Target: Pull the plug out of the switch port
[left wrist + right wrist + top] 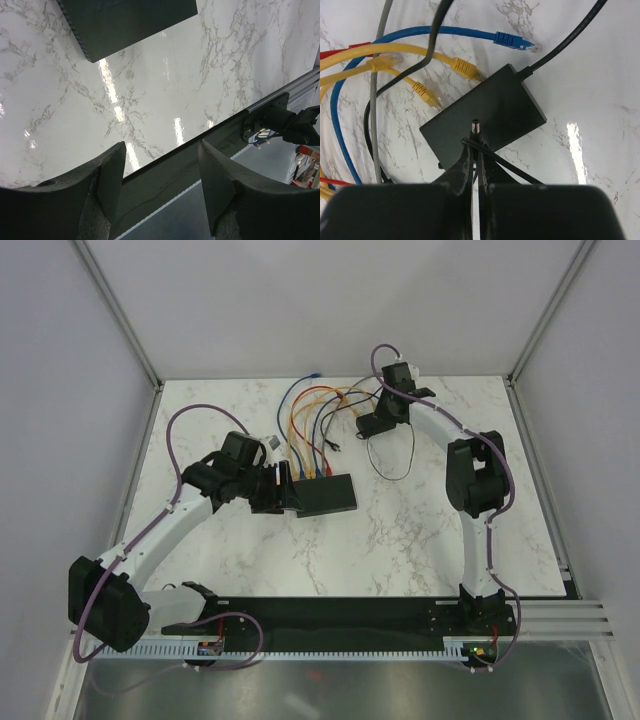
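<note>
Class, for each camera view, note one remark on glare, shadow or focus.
Top external: even light, no harsh shadows around the switch. Left wrist: glare streaks on the table. Right wrist: a glare patch; right gripper, holding the plug, slightly soft.

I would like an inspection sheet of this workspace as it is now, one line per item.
Surface: marble-pattern table, glossy.
Job's things: switch lies flat; plug is out, its tip bare.
Clutter: black adapter block under the plug.
Grippers: left gripper open beside the switch, holding nothing; right gripper shut on the plug.
Cables: yellow cables and blue cable, some ends loose.
Surroundings: white walls, black rail at near edge.
</note>
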`<state>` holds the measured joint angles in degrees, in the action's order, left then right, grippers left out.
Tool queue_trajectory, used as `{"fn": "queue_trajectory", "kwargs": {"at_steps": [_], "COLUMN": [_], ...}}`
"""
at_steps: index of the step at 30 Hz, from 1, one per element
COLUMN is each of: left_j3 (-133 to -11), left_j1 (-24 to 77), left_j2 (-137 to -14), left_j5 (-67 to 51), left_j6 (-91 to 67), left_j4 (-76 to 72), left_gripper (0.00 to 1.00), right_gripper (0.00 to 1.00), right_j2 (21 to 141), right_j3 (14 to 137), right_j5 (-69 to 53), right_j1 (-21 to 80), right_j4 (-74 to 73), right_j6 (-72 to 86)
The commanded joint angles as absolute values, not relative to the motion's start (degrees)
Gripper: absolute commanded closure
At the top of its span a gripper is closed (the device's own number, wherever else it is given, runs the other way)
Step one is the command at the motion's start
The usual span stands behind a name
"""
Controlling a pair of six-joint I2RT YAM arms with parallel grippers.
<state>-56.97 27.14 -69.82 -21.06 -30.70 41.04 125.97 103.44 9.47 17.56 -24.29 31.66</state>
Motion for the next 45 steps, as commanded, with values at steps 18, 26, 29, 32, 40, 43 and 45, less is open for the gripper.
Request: {"fn": "queue_trajectory", "kwargs": {"at_steps": [18, 26, 29, 32, 40, 43, 45], "left_j3": [-56.8, -56.7, -56.6, -56.6, -56.9, -56.7, -57.0], "left_j1": [27.3, 27.3, 27.3, 27.3, 27.3, 27.3, 27.3], "left_j2": [-68.6, -68.8, -68.7, -69.1, -69.2, -69.2, -69.5], "left_j5": [-20.9, -21.5, -21.7, -22.1, -22.9, -22.5, -22.8], "left_j6": [-29.3, -29.4, -29.4, -29.4, -29.3, -29.4, -29.5], "left_j4": [42.0, 42.1, 42.0, 42.1, 42.2, 42.0, 42.1], "left_gripper": [0.32, 0.32, 0.32, 0.32, 0.32, 0.32, 0.32], "right_gripper": [1.0, 1.0, 1.0, 1.0, 1.0, 1.0, 1.0], "right_j2": [138.4, 139.1, 137.9, 136.6, 134.7, 131.5, 128.7], "right_j3": [112.9, 110.0, 107.1, 105.8, 107.3, 105.8, 105.1], "right_j5": [5.7, 6.2, 6.0, 6.3, 12.6, 17.9, 20.7], "right_j1": [13.8, 11.3, 9.3, 7.7, 2.9, 0.4, -3.3], "right_j4": [-22.1, -24.6, -24.6, -24.7, -28.0, -30.1, -31.5], "right_j6": [40.6, 35.6, 35.0, 33.5, 31.3, 30.7, 30.0]}}
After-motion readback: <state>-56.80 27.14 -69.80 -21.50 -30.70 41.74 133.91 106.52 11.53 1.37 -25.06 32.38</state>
